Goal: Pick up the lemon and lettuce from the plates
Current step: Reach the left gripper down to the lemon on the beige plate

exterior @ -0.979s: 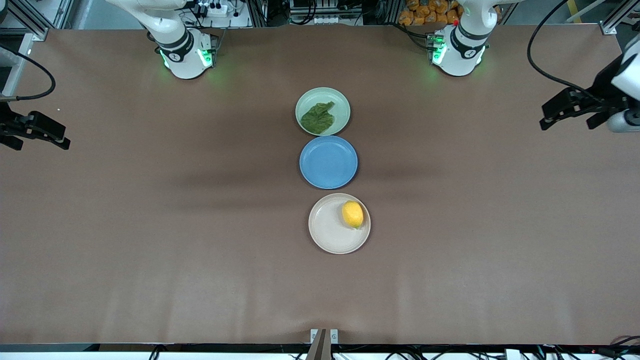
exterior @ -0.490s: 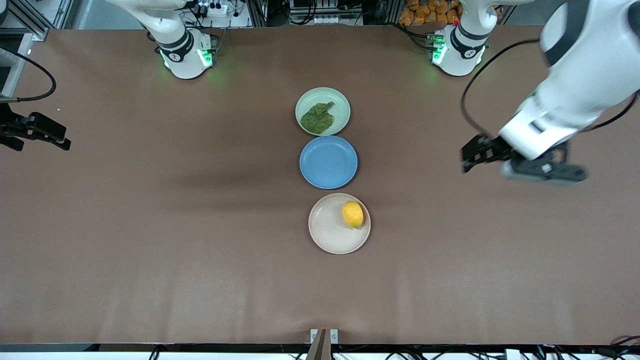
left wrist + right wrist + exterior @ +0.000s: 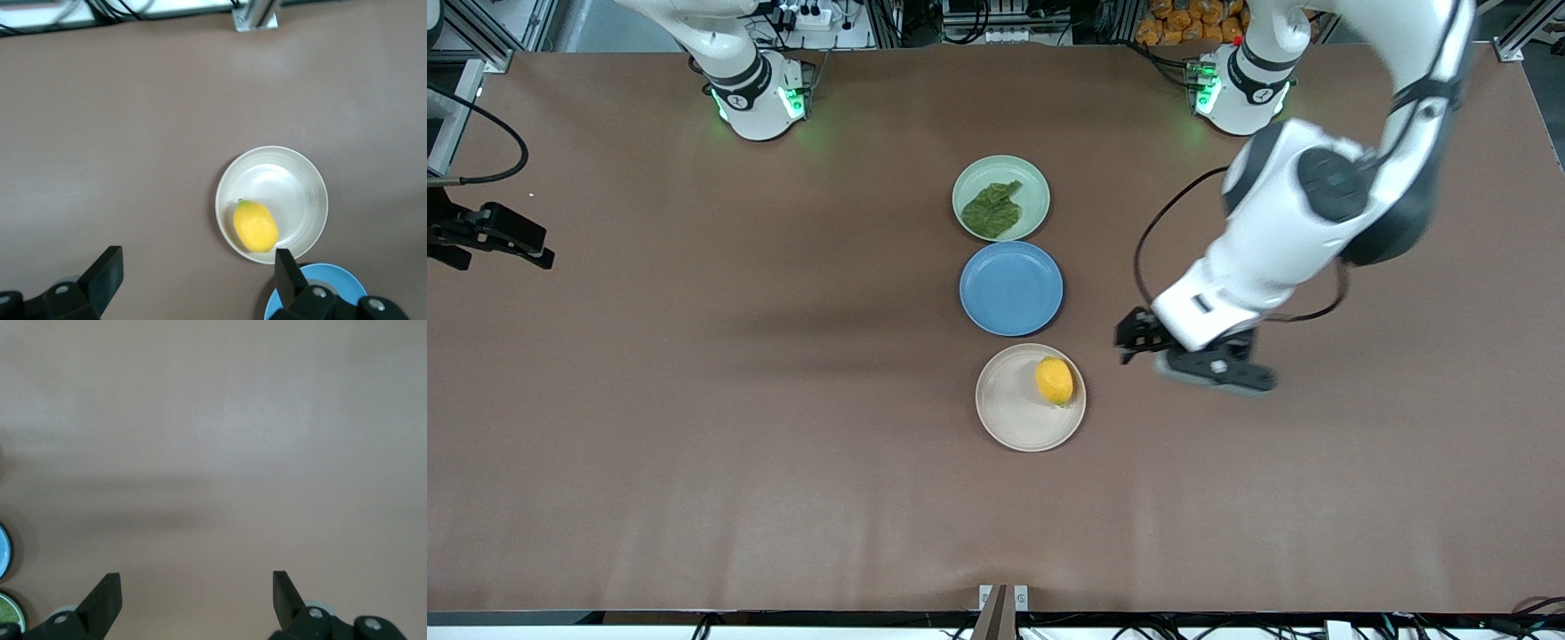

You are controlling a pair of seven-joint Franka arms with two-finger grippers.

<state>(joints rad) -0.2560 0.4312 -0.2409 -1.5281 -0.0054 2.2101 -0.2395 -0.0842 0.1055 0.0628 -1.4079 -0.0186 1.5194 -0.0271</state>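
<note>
The lemon (image 3: 1055,380) lies on the beige-white plate (image 3: 1005,418), the plate nearest the front camera. The lettuce (image 3: 992,210) lies on the pale green plate (image 3: 1034,182), the plate farthest from it. My left gripper (image 3: 1132,340) is open and empty, in the air over bare table beside the beige-white plate, toward the left arm's end. In the left wrist view the lemon (image 3: 255,226) and its plate (image 3: 310,180) show past the open left gripper (image 3: 198,267). My right gripper (image 3: 505,255) waits open at the right arm's end of the table; it is also open in the right wrist view (image 3: 195,587).
A blue plate (image 3: 1011,288) sits between the two task plates, nearly touching both. Its edge shows in the left wrist view (image 3: 330,279) and in the right wrist view (image 3: 3,552). The brown table (image 3: 783,444) stretches wide on both sides of the plates.
My left arm has swung in from the left arm's end of the table toward the beige-white plate. The right arm, plates, lemon and lettuce have not moved.
</note>
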